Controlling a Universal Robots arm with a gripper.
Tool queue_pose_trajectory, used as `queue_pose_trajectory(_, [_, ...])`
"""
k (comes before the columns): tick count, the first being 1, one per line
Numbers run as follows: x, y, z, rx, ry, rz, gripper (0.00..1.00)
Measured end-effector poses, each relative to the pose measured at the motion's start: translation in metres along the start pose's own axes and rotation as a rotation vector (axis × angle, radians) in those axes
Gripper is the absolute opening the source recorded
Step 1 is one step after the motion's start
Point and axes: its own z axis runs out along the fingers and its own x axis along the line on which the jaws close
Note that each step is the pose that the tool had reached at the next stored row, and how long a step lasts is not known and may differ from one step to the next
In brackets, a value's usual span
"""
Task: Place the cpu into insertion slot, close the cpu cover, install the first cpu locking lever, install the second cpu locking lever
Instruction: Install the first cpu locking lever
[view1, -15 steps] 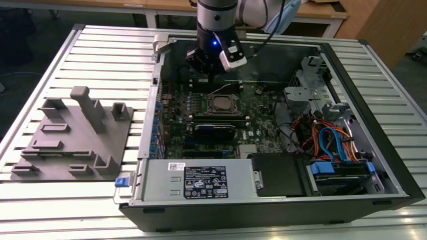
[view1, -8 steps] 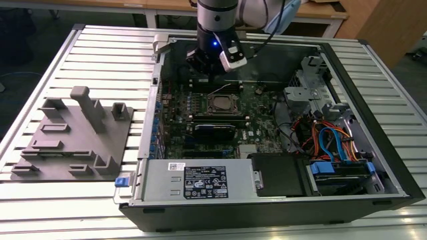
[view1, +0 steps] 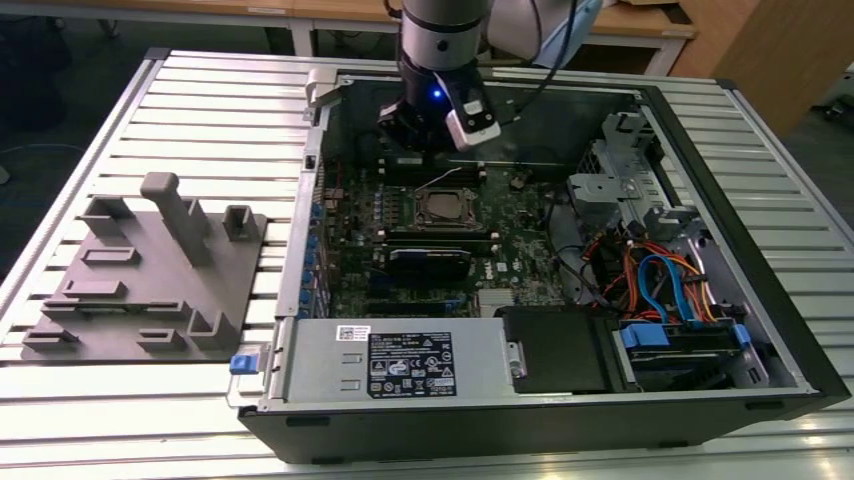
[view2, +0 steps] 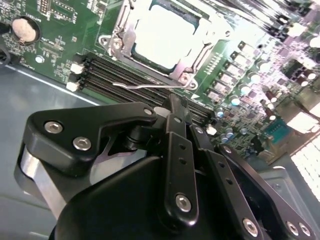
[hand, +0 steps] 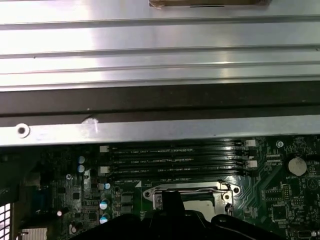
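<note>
The cpu (view2: 161, 36) lies in the insertion slot (view1: 447, 208), its pale metal top facing up. The cpu cover (view2: 121, 31) lies flat as a silver frame around it. A thin wire locking lever (view2: 150, 85) runs along the socket's edge beside the black memory slots (view2: 120, 74), and it looks loose. My gripper (view2: 172, 102) hangs just short of that lever with its black fingers pressed together and nothing between them. In the exterior view the gripper (view1: 424, 152) sits over the memory slots behind the socket. The socket (hand: 187, 194) also shows in the first wrist view.
The open computer case (view1: 747, 200) lies on a slatted metal table. A drive cage and bundled cables (view1: 654, 280) fill the exterior view's right, and the power supply (view1: 400, 360) sits at the front. A grey fixture block (view1: 147, 270) stands at the exterior view's left.
</note>
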Motion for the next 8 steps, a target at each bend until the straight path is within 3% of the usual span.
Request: queue_pose_trajectory(8, [-0.0039, -0.0003, 0.0038, 0.0003, 0.0003, 0.0, 0.1])
